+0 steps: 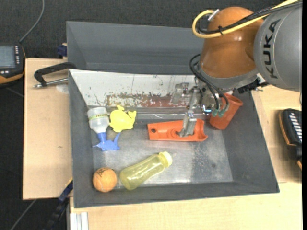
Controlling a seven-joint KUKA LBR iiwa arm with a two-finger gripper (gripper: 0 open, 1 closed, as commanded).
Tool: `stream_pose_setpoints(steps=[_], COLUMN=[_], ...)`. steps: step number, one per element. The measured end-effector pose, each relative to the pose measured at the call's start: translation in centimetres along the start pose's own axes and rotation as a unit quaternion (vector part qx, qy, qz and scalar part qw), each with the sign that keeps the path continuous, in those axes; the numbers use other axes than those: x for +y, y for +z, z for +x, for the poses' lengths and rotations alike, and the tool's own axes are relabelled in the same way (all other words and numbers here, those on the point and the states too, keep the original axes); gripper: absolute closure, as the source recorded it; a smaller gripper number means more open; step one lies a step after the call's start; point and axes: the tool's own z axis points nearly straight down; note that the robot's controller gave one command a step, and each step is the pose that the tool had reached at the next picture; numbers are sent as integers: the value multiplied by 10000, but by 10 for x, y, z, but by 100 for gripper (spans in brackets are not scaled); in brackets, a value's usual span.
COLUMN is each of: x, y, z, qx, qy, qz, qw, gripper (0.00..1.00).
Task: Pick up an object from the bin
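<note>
Right, seven things, one of each: orange scoop [165, 131] at centre, orange cup [226, 113] at 2 o'clock, yellow toy [121, 119], clear vial [98, 120] and blue piece at 9, pale bottle [144, 170] and orange ball [104, 179] at 7. Bin [216, 163] floor is bare at 4. The scoop's long axis runs 9-to-3 — the gripper [188, 128] sits on its 3 o'clock end; I cannot tell its opening.

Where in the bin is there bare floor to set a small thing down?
The widest bare floor lies front right, between the orange tool, the yellow bottle and the right wall. A smaller patch lies between the tool, the bottle and the blue piece. It is crowded at the left and about the hand.
</note>
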Motion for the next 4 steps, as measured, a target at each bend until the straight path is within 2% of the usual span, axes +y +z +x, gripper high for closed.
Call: stream_pose_setpoints(steps=[1,2,3,4], x=[0,-8,-15,-16], y=[-5,69,100,85], z=[-2,-5,-3,-25], qx=[-45,-45,-8,-73], qy=[6,128,137,680], qz=[-3,-7,-6,-19], qw=[10000,9999,9999,9977], gripper=[0,0,0,0])
